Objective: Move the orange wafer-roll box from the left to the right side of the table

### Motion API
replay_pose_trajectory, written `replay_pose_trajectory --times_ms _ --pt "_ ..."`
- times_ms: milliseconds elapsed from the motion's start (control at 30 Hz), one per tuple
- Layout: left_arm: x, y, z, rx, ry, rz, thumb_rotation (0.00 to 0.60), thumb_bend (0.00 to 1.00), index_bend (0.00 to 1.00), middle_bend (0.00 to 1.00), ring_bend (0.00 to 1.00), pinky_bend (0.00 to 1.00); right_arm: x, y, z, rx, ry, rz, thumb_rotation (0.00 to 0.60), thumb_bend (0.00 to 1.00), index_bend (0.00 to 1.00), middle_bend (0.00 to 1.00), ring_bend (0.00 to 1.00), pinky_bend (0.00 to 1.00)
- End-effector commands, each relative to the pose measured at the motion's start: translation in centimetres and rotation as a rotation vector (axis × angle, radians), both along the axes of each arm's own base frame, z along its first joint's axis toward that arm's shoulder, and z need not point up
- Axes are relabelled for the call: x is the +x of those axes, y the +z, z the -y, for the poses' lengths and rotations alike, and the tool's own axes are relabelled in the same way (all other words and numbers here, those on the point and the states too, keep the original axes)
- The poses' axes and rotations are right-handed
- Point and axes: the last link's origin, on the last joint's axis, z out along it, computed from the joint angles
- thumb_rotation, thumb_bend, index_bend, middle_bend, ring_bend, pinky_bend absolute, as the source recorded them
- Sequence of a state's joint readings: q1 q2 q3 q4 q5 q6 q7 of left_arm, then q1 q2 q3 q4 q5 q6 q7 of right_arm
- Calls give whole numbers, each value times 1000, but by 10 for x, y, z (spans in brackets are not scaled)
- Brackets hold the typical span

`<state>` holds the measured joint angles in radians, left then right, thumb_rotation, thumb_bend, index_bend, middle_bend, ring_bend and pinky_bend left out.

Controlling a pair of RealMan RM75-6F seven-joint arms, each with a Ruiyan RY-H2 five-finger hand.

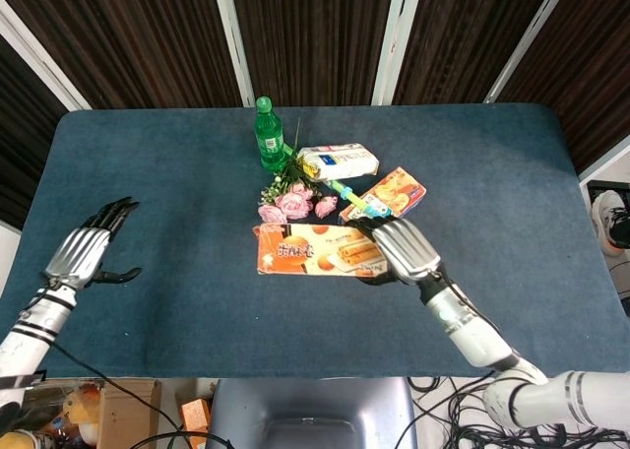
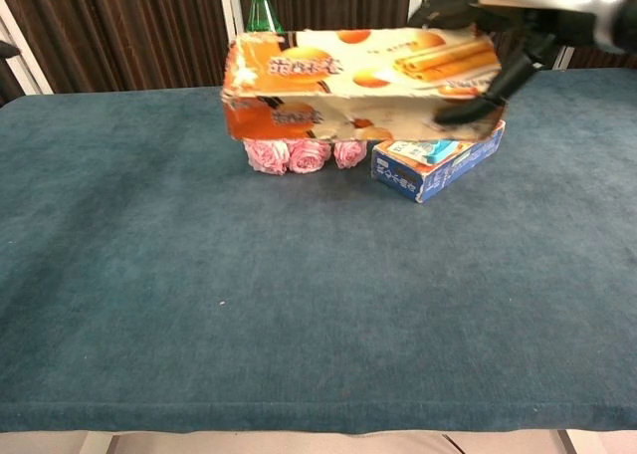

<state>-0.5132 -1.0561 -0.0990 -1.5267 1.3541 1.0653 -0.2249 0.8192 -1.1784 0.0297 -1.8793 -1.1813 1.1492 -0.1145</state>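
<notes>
The orange wafer-roll box (image 1: 317,249) (image 2: 358,84) hangs level above the table's middle. My right hand (image 1: 402,249) (image 2: 498,31) grips its right end, fingers wrapped around the end of the box. It floats just in front of the pink roses and the blue-orange box. My left hand (image 1: 87,251) is far off at the table's left edge, fingers spread, holding nothing. In the chest view the left hand barely shows at the left border.
A green bottle (image 1: 268,134) stands behind. Pink roses (image 1: 291,203) (image 2: 304,154), a white-yellow packet (image 1: 338,160), and a blue-orange box (image 1: 396,195) (image 2: 438,161) with a toothbrush (image 1: 354,198) lie at the centre. Blue cloth table (image 1: 512,203).
</notes>
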Motion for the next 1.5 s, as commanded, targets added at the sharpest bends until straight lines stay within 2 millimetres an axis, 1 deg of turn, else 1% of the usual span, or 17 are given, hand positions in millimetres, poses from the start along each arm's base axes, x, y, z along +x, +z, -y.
replay_pose_trajectory --times_ms 33,133,200,400,467,567,600,667,700,800,867,967,1167,1267,1333,1400,1500 --pt "-27 2 13 19 55 8 593 195 0 0 3 171 -95 17 -40 -17 -67 -38 600 436 827 753 747 615" --pt "-37 -2 20 1 67 16 599 197 0 0 3 170 -135 6 -40 -39 -122 -91 600 436 816 753 735 566" --pt "-41 -7 23 -15 70 8 600 199 0 0 3 170 -154 -4 -36 -54 -160 -106 600 436 801 753 716 546" --pt "-46 -19 30 -42 77 -38 600 214 0 0 2 192 -182 -24 -26 -55 -181 -127 600 436 758 753 669 533" --pt "-47 -22 30 -46 84 -39 600 216 0 0 3 192 -184 -27 -25 -44 -180 -122 600 436 698 728 626 521" --pt "-49 -24 30 -48 98 -28 600 216 0 0 3 195 -188 -33 -25 4 -193 -124 600 427 459 560 484 448" --pt "-49 -25 30 -50 101 -23 600 216 0 0 3 199 -190 -34 -25 28 -205 -135 600 399 302 465 404 402" --pt "-50 -25 30 -53 106 -8 600 215 0 0 3 209 -190 -34 -23 45 -215 -130 600 321 58 294 254 327" --pt "-50 -25 31 -55 107 -2 600 215 0 0 3 212 -190 -33 -23 47 -215 -127 600 276 5 216 185 292" --pt "-52 -24 35 -62 108 -1 600 216 0 0 2 214 -190 -31 -22 59 -222 -136 600 159 0 42 33 182" --pt "-51 -24 38 -71 106 -1 600 217 0 0 3 213 -191 -28 -22 64 -228 -154 600 108 0 2 1 114" --pt "-45 -23 44 -97 96 14 600 219 0 0 3 213 -191 -21 -24 68 -225 -196 600 50 0 0 0 6" --pt "-38 -19 62 -126 77 -32 600 220 0 0 3 209 -182 5 -40 24 -206 -197 598 19 0 0 0 0" --pt "-39 -11 78 -86 84 -73 600 217 0 0 2 200 -183 40 -61 -108 -220 -251 600 23 0 0 0 0" --pt "-42 -5 90 -42 107 -72 600 226 0 0 1 181 -186 64 -84 -228 -271 -345 600 26 0 0 0 0" --pt "-46 -1 102 29 115 -64 600 235 0 0 0 162 -182 78 -105 -344 -311 -397 600 28 0 0 0 0" --pt "-53 0 120 129 106 -72 600 236 0 0 0 151 -185 80 -131 -454 -362 -373 600 29 0 0 0 0"
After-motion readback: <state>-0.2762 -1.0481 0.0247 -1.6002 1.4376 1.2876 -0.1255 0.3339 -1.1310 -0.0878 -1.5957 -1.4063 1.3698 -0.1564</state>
